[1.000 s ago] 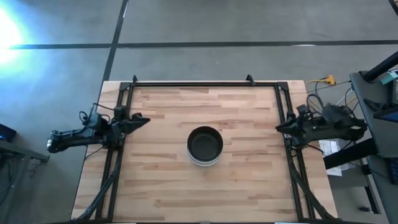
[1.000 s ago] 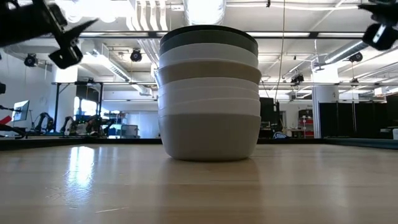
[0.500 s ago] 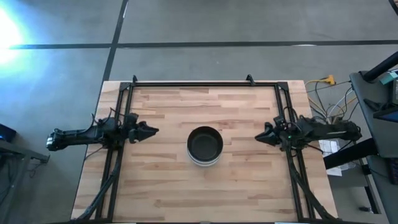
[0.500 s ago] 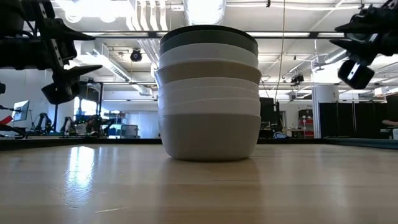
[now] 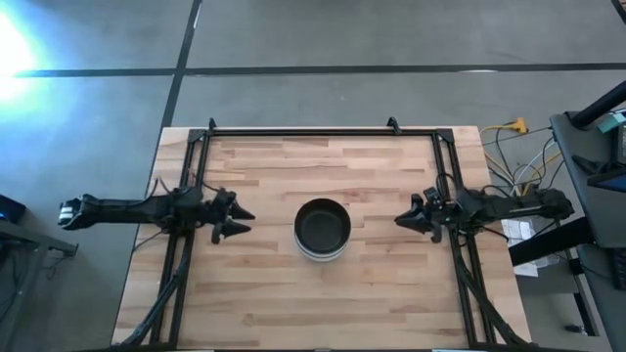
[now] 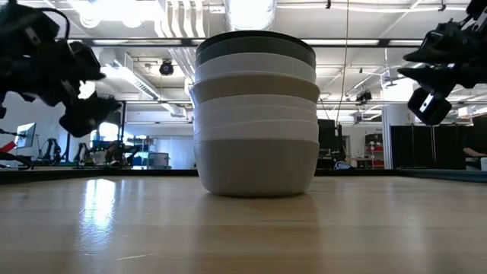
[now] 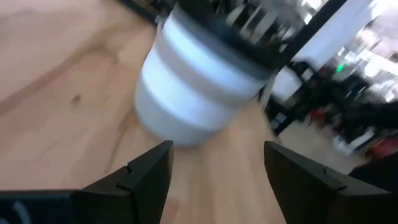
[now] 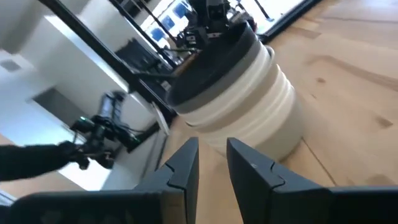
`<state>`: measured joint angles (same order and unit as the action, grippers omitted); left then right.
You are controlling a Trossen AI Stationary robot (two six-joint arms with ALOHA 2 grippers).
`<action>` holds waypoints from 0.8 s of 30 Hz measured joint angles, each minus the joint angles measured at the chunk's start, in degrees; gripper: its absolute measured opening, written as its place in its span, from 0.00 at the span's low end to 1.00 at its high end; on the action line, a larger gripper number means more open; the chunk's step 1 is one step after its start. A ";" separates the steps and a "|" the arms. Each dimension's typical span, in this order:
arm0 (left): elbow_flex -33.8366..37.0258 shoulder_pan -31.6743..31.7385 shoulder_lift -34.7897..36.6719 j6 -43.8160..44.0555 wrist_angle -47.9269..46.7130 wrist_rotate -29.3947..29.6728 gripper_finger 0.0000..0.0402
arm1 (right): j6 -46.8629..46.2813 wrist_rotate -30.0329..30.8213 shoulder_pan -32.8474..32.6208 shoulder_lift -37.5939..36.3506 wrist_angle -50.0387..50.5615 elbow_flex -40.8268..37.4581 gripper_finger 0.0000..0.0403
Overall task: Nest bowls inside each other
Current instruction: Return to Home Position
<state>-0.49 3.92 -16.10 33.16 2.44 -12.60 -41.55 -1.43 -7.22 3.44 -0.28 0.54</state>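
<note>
Left gripper (image 5: 242, 222) – released, fingers spread wide, holding nothing, raised above the table (image 5: 254, 293). Right gripper (image 5: 398, 221) – fingers a narrow gap apart, empty, also raised. Bowls (image 6: 256, 114) nested in one stack, black bowl (image 6: 255, 36) uppermost. The stack stands between the two grippers, ahead of each one's fingertips, touching neither.

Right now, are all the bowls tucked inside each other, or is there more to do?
Looks done: every bowl in view sits in one stack, the black bowl on top. Nothing is in hand: the jaws of the left arm and right arm are empty, either side of the stack. Nothing left that I can see.
</note>
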 joint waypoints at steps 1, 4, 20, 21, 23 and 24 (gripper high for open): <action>0.00 0.00 -1.71 -1.15 0.00 -0.16 0.59 | 0.36 -0.01 0.00 0.87 0.02 0.00 0.20; 0.02 0.00 -6.86 -2.92 0.06 -1.27 0.59 | 3.01 -0.36 -0.02 3.69 0.04 0.00 0.20; -0.87 -1.64 -13.12 -8.24 5.77 -10.30 0.54 | 1.96 -0.03 -0.02 13.66 0.06 0.07 0.20; -1.50 -1.80 -11.95 -8.21 5.78 -10.26 0.53 | 1.91 -0.03 -0.02 13.87 0.05 0.07 0.20; -3.22 -2.03 -8.69 -8.67 6.15 -10.25 0.49 | 1.89 -0.02 -0.02 14.13 0.05 0.07 0.20; -4.24 -2.05 -6.77 -9.47 6.19 -10.27 0.47 | 1.89 -0.04 -0.02 14.21 0.05 0.07 0.20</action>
<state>-4.73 1.87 -22.86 23.69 8.62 -22.87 -39.66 -1.48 -7.25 17.65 -0.23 0.60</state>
